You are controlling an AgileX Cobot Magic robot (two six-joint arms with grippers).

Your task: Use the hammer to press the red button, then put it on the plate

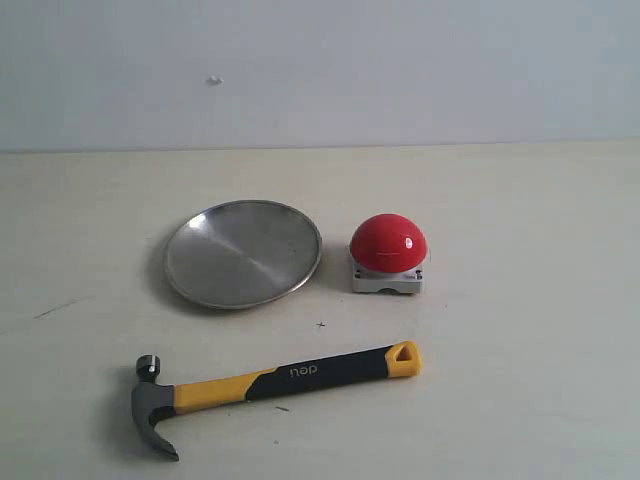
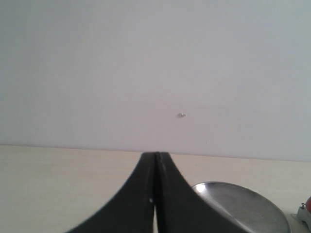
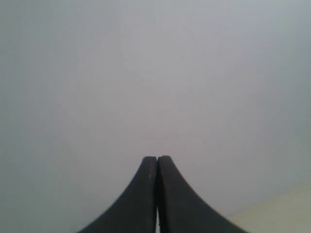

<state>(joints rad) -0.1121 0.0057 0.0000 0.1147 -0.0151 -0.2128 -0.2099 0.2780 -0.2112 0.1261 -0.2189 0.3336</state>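
Note:
The hammer lies flat near the table's front edge, its dark steel head to the left and its yellow holed end to the right. Behind it the silver plate sits beside the red button on its grey base. Neither arm shows in the exterior view. My left gripper is shut with nothing in it; past it I see the plate's rim and a corner of the button's base. My right gripper is shut too, empty, facing the wall.
The pale table meets a plain grey wall at the back. A small mark sits on that wall.

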